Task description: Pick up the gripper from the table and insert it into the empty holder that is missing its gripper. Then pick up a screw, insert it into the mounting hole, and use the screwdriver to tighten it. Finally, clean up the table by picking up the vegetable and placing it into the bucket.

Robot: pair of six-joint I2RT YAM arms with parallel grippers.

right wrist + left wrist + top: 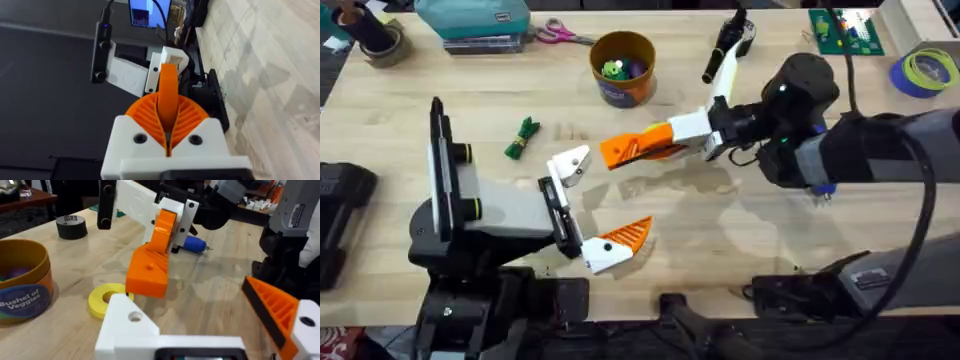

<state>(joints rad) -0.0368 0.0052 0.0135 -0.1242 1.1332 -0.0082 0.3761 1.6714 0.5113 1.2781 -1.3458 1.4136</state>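
My right claw (638, 148) is closed on the gripper (620, 150) and holds it above the desk (750, 230), near the holder (570, 163) on my left claw (592, 205), which is wide open. The vegetable (523, 138) lies on the desk, left of the bucket (623, 68).

We see orange wedge (632, 149) at frame centre in overhead view, ribbed, lifted off table, clamped in right gripper (658, 143), mounting end pointing left. White mount (570, 164) just left of it, bare, no orange tip, small gap between. Green leafy vegetable (522, 138) lying flat, centre left. Orange cup (623, 66), blue band, upright, top centre. We make out blue screwdriver (193, 243) lying on table, top centre of left wrist view.
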